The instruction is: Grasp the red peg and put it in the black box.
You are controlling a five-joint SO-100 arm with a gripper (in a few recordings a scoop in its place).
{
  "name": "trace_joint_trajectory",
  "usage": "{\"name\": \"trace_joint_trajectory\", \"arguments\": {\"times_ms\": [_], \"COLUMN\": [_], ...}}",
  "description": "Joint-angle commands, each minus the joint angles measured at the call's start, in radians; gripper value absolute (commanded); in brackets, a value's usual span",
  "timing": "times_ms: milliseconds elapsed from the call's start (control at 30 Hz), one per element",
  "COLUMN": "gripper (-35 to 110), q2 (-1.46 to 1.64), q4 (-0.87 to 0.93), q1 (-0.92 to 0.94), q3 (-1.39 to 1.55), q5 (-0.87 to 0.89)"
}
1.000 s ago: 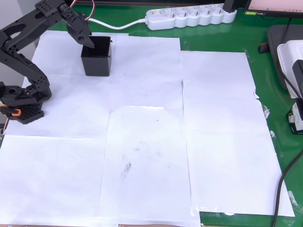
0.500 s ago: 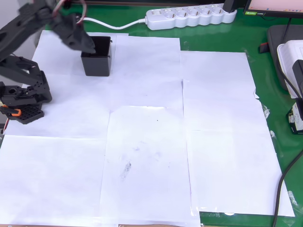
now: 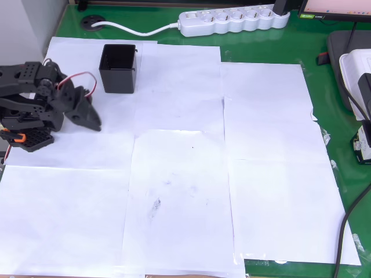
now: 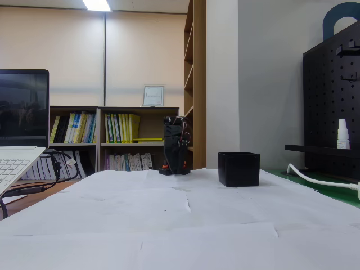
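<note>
The black box (image 3: 119,68) stands upright on the white paper at the upper left of the overhead view; its inside is dark and the red peg is hidden from view. My gripper (image 3: 91,120) is folded back near the arm's base, below and left of the box and clear of it. Its fingers come together in one dark wedge with nothing between them. In the fixed view the black arm (image 4: 176,145) stands folded at the far end of the table, to the left of the box (image 4: 239,169).
White paper sheets (image 3: 191,174) cover a green mat. A white power strip (image 3: 232,20) with its cable lies along the top edge. Black and white devices (image 3: 353,63) sit at the right edge. An open laptop (image 4: 17,152) stands at the left of the fixed view.
The arm has drawn back from over the black box and folded down toward its base. The gripper has gone from the box's rim to a spot below and left of it.
</note>
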Motion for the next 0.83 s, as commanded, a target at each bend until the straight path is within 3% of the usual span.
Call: {"name": "trace_joint_trajectory", "arguments": {"times_ms": [0, 100, 200, 800], "gripper": [0, 1, 1, 1], "q2": [-0.071, -0.103, -0.123, -0.123], "q4": [0.049, 0.141, 0.213, 0.212], "q1": [0.040, 0.023, -0.031, -0.032], "q3": [-0.014, -0.014, -0.014, -0.014], "q5": [-0.106, -0.103, 0.219, 0.213]}}
